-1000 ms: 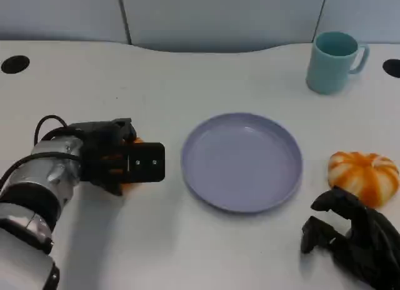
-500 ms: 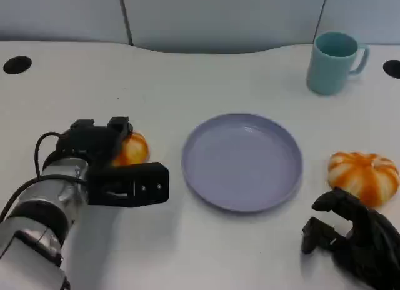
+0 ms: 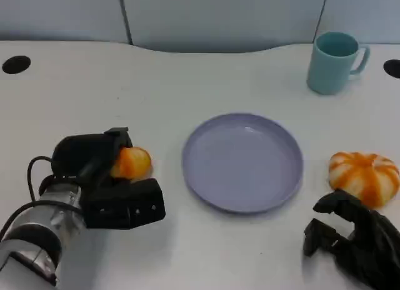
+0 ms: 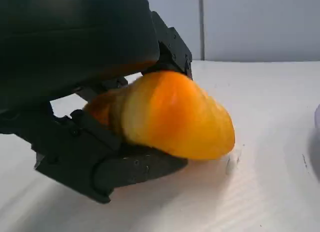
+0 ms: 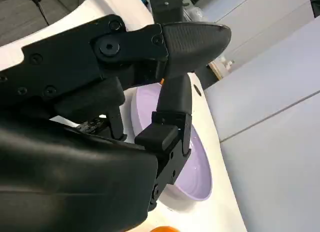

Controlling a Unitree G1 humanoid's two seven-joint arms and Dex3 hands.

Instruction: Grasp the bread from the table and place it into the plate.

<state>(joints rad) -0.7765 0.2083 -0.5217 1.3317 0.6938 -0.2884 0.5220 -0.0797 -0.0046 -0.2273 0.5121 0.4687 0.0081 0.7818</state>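
Note:
A small orange bread (image 3: 131, 162) sits in the grip of my left hand (image 3: 106, 184) at the table's left, a little left of the lilac plate (image 3: 206, 193). The left wrist view has the bread (image 4: 175, 117) pinched between black fingers (image 4: 115, 167), low over the white tabletop. The plate has nothing in it. My right hand (image 3: 356, 243) rests at the lower right, fingers apart and holding nothing. In the right wrist view its fingers (image 5: 190, 42) reach toward the plate (image 5: 192, 177).
A round orange-and-white striped bun (image 3: 364, 175) lies right of the plate, just beyond my right hand. A teal mug (image 3: 334, 60) stands at the back right. Dark cable holes (image 3: 14, 64) mark the table's far corners.
My left hand has turned and drawn back toward the near edge, bringing the orange bread into sight in its grip. The right hand has stayed where it was.

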